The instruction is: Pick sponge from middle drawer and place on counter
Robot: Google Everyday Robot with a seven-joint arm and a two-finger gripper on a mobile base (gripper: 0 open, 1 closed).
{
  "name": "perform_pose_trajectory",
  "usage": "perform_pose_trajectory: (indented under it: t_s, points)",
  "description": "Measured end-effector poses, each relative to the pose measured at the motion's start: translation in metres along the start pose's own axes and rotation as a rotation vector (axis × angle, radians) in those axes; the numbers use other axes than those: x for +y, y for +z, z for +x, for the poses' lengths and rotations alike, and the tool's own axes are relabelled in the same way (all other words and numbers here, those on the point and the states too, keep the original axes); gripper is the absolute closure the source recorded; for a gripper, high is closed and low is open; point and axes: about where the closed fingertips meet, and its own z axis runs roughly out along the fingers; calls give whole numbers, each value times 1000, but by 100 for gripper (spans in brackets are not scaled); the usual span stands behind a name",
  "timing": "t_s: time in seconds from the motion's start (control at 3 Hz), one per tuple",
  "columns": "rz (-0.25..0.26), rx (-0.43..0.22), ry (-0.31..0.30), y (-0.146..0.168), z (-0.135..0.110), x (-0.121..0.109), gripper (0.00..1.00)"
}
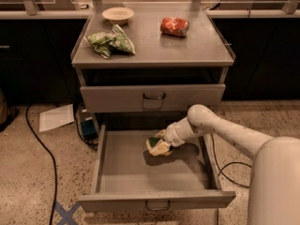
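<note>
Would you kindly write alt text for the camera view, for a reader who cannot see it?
The robot's gripper holds the sponge over the floor of the open middle drawer. On the counter above sit a bowl, green snack bags and a crumpled red item.

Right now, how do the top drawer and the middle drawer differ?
The top drawer is shut; the middle drawer is pulled out. The top drawer's inside is hidden; the middle drawer's floor shows, with the gripper holding the sponge above it. Both are grey.
</note>
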Motion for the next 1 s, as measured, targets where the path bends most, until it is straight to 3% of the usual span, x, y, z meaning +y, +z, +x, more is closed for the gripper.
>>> perform_pose_trajectory:
  t_s: [0.33,0.67,1.0]
  points:
    - [-32,2,-12,-20,-26,-5,100]
    - [-44,12,-13,-78,-81,-22,100]
    - [-24,44,-18,-141,-129,-27,100]
